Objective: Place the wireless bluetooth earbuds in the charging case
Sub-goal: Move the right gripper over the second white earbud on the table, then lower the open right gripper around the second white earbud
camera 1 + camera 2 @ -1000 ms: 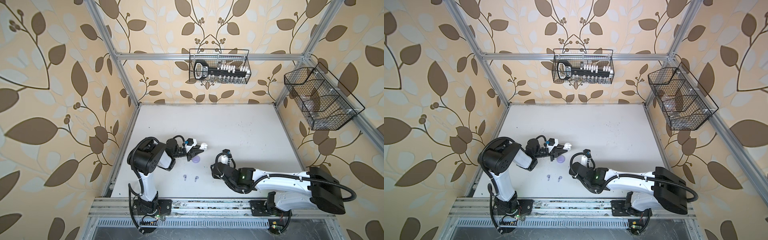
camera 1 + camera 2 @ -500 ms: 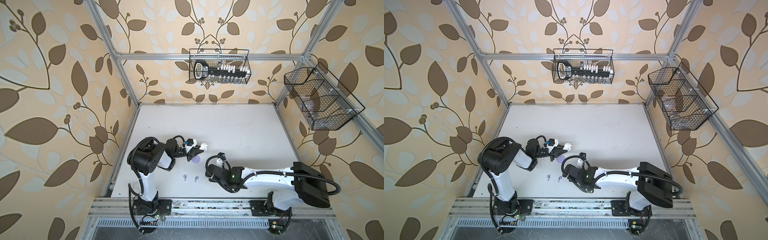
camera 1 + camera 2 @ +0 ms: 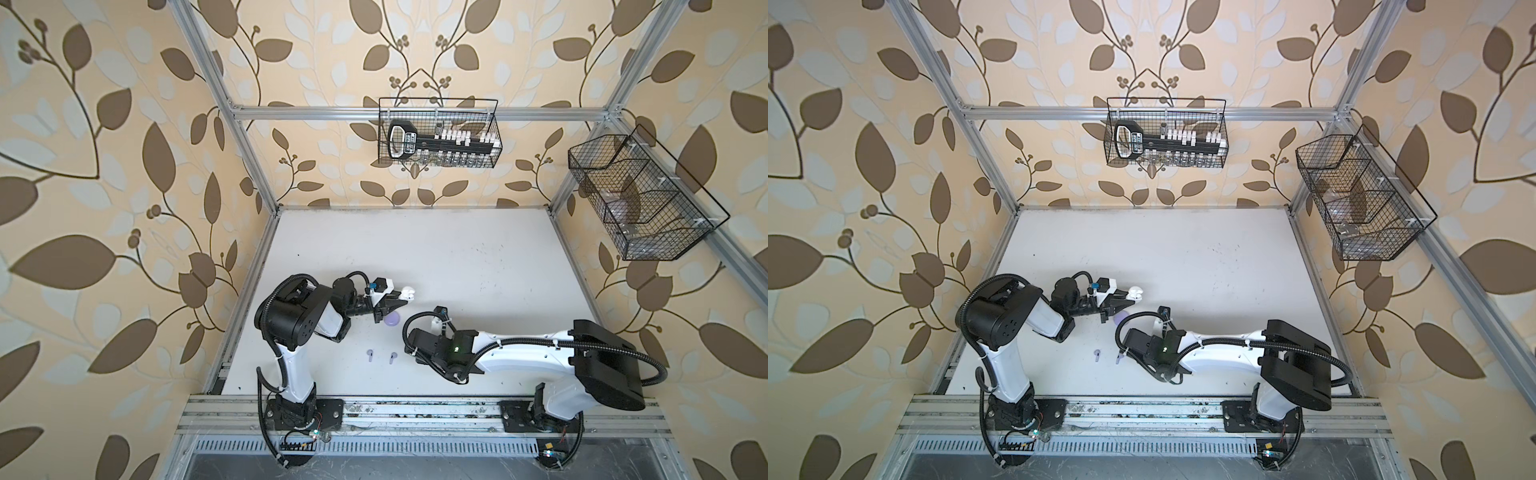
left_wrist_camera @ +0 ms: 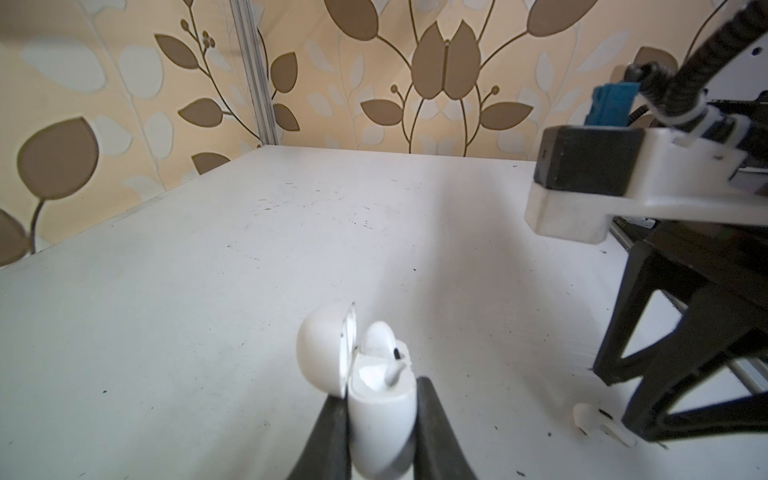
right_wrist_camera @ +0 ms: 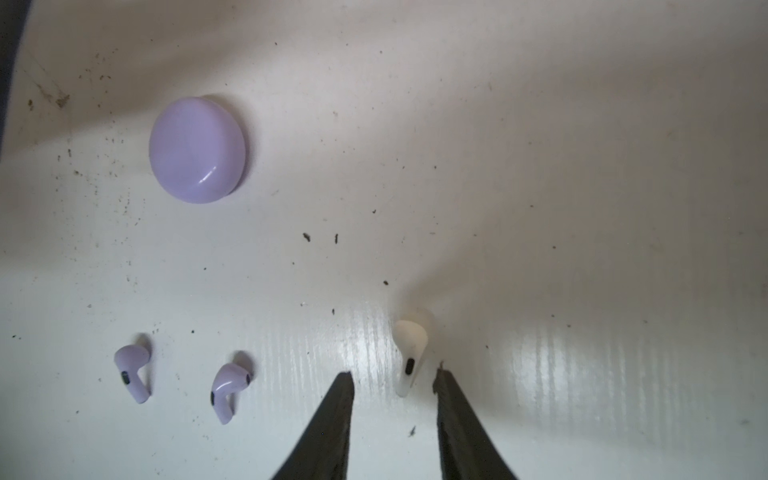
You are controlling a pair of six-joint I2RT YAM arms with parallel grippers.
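Left claw [image 4: 380,390] grasps one white case [image 4: 382,415]. Right claw [image 5: 392,372], released, straddles one white earbud [image 5: 409,349]. Two lavender earbuds [image 5: 133,372] [image 5: 228,388] lie left.

White earbud at my parted fingertips

My gripper [image 5: 392,372] points down at the dirt-flecked white table [image 5: 540,208] with its two dark fingers standing apart. The stem of a white earbud [image 5: 410,353] lies in the gap at their tips, touching neither as far as I can see. To the left, a lavender earbud [image 5: 134,368] and a second lavender earbud [image 5: 230,384] lie side by side. Farther off sits the round lavender case [image 5: 197,150], closed.
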